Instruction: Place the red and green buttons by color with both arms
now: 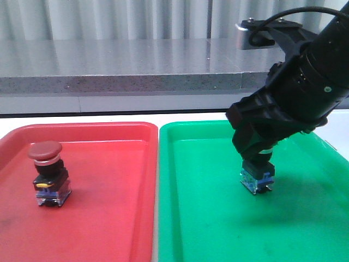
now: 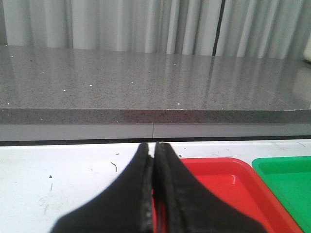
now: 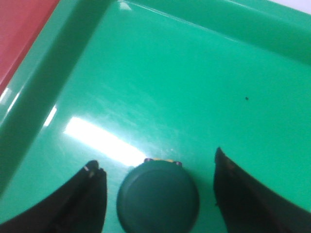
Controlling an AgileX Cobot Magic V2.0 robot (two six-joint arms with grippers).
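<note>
Green button sits on the floor of the green tray, right under my right arm. My right fingers are spread apart on either side of its dark cap, with a gap on each side. From the front only a bit of its green rim, its black middle and its blue and clear base show beneath them. Red button stands upright in the red tray, which lies just beside the green one on the white worktop. My left fingers are pressed together with nothing between them, near the red tray's corner.
</note>
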